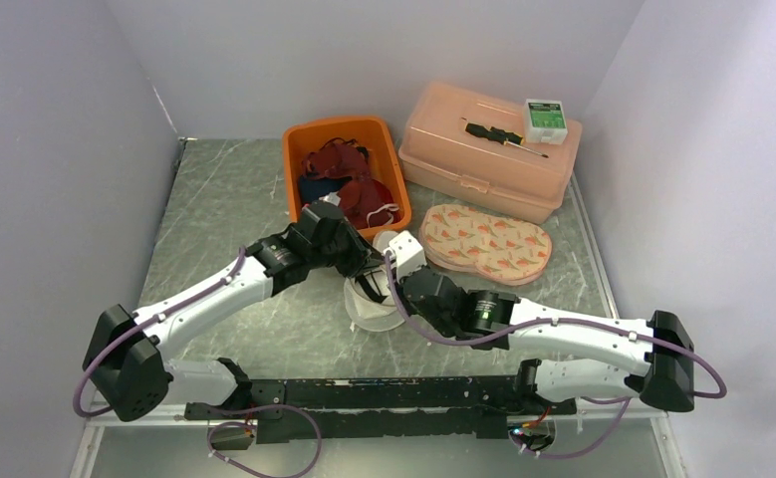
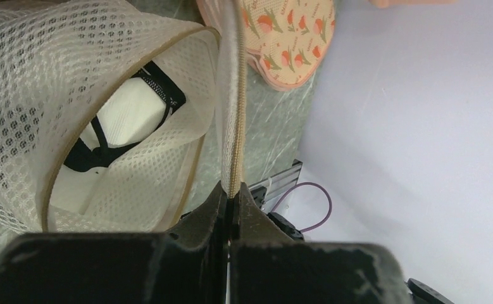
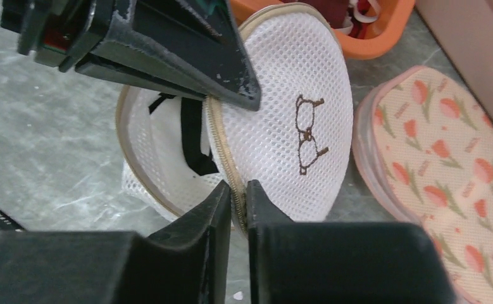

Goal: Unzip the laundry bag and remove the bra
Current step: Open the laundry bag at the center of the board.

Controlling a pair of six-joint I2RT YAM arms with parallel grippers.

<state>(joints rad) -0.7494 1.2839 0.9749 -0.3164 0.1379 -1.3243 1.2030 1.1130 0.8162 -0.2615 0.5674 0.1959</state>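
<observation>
The white mesh laundry bag (image 1: 376, 304) sits at the table's middle, unzipped, its lid (image 3: 294, 114) lifted. A white bra with black straps (image 2: 133, 114) lies inside; it also shows in the right wrist view (image 3: 190, 136). My left gripper (image 2: 232, 190) is shut on the lid's zipper edge (image 2: 233, 95). My right gripper (image 3: 236, 196) is shut on the zipper edge (image 3: 226, 158) of the same lid, lower down. Both grippers meet at the bag in the top view, the left gripper (image 1: 362, 261) above the right gripper (image 1: 395, 261).
An orange bin (image 1: 304, 139) with red and dark garments stands behind the bag. A tulip-print padded case (image 1: 485, 242) lies to the right, also in the right wrist view (image 3: 446, 152). A pink plastic box (image 1: 493, 159) carries a screwdriver (image 1: 503, 137) and a small green box (image 1: 544, 118).
</observation>
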